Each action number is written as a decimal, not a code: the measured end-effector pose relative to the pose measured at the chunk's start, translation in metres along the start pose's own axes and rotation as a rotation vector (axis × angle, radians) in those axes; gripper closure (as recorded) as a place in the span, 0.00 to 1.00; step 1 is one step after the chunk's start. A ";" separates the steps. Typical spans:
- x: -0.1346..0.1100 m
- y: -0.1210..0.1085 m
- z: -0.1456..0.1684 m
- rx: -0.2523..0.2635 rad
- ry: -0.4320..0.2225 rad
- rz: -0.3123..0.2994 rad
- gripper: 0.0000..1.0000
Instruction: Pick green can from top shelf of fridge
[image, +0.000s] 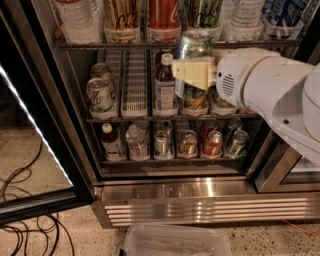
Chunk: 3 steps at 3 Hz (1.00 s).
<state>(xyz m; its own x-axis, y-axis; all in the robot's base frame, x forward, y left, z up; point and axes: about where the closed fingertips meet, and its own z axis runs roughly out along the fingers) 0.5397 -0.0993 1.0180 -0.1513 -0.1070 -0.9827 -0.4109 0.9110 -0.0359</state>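
Note:
The fridge (175, 192) stands open, its glass door (30, 130) swung out to the left. The top shelf (165, 44) holds clear bottles, a gold-tan striped can (121, 17), a red can (164, 14) and a green-streaked can (205, 12) in pale cups. My gripper (192, 75) reaches in from the right on a white arm (270, 90). Its pale fingers (197, 74) are shut on the green can (195, 44). The can has a silver rim and is upright, just below the top shelf and in front of the middle rack.
The middle rack holds short green-and-white cans (99, 95) and a brown bottle (164, 87). The bottom rack holds small bottles and short cans (187, 142). A clear plastic bin (175, 241) lies on the floor in front. Black cables (25, 220) lie at the left.

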 end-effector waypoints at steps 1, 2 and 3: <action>0.013 0.014 -0.005 -0.113 0.067 0.029 1.00; 0.020 0.024 -0.007 -0.154 0.101 0.041 1.00; 0.020 0.024 -0.007 -0.155 0.101 0.041 1.00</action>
<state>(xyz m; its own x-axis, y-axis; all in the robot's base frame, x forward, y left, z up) 0.5211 -0.0825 0.9989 -0.2570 -0.1172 -0.9593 -0.5347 0.8441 0.0402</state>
